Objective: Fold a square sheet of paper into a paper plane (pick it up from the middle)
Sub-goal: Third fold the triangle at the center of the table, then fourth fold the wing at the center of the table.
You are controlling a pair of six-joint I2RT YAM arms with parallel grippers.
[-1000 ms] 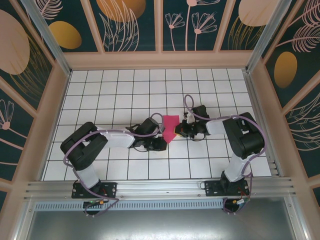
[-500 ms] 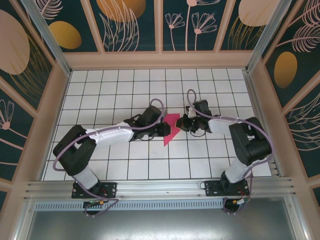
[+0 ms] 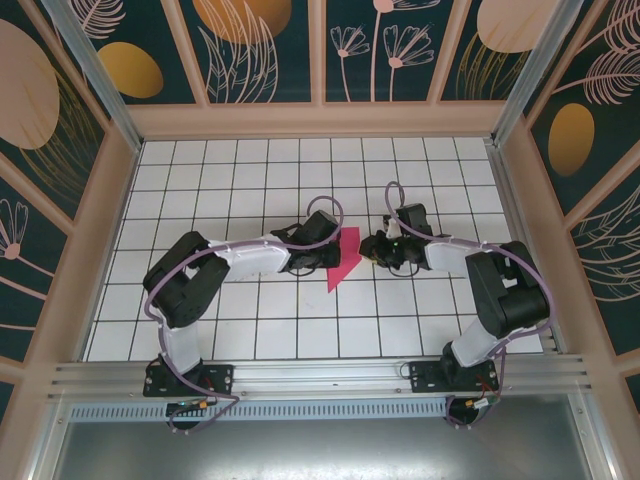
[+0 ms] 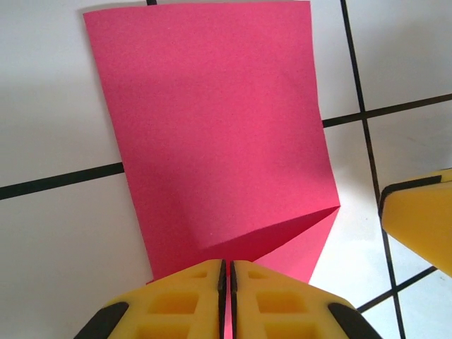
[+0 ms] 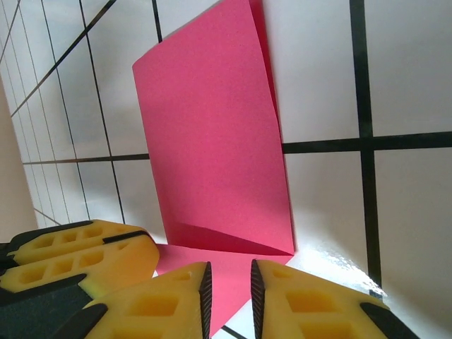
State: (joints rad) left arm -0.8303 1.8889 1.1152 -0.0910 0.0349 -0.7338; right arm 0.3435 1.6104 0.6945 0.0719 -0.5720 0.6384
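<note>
Item, task piece: we are logging the square sheet of paper [image 3: 343,257], magenta and partly folded, with a slanting flap at one end. It is lying on the tabletop [image 3: 240,170] near the middle of the grid, between the left arm [image 3: 245,258] and the right arm [image 3: 450,255]. Left jaws: in the left wrist view they are nearly closed on the sheet's [image 4: 219,141] near edge, with the paper running into the seam between them. Right jaws: they are standing a narrow gap apart, low over the sheet's [image 5: 212,155] folded end, with pink showing through the gap. We are judging that they are gripping nothing, though we cannot tell whether they are touching the paper. Hazards, as we are judging them: once one side is pinched, a pull from the left arm could be dragging the thin sheet across the smooth tiles and skewing the crease. A firm tug could be buckling or tearing it at the pinch. Both sets of jaws are working close together and could be knocking each other. Containers: we are entering none, and the sheet is lying bare on the tabletop.
</note>
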